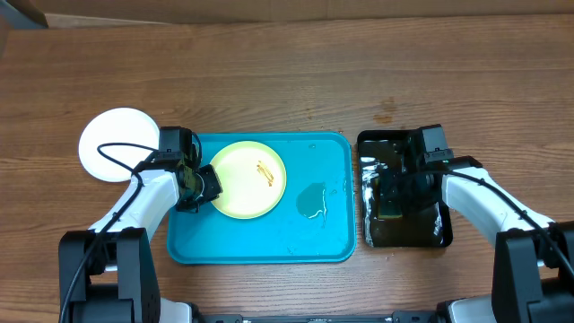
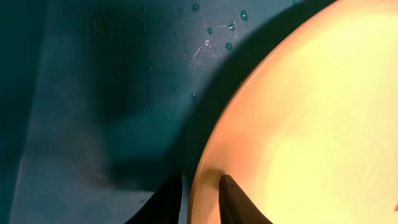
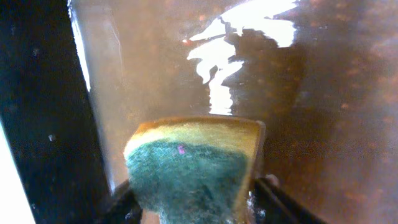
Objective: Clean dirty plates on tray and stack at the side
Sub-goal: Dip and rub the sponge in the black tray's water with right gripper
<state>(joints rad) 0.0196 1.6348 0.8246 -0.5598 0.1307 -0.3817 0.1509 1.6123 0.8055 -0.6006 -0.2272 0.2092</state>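
- The pale yellow round plate lies flat in the left-centre of the large turquoise-blue plastic tray, which sits low in the middle of the overhead frame.
- I see a small orange-brown sauce smear on the plate's right half.
- My left gripper is clenched on that plate's left rim, one finger inside the edge and one outside.
- A shallow puddle of water sits on the tray's right part, apart from the plate.
- A white round plate rests on the wooden table just left of the tray, at the frame's left.
- Right of the turquoise tray stands a smaller black tray holding brownish water.
- My right gripper is inside it, grasping a yellow sponge with a green scouring face.
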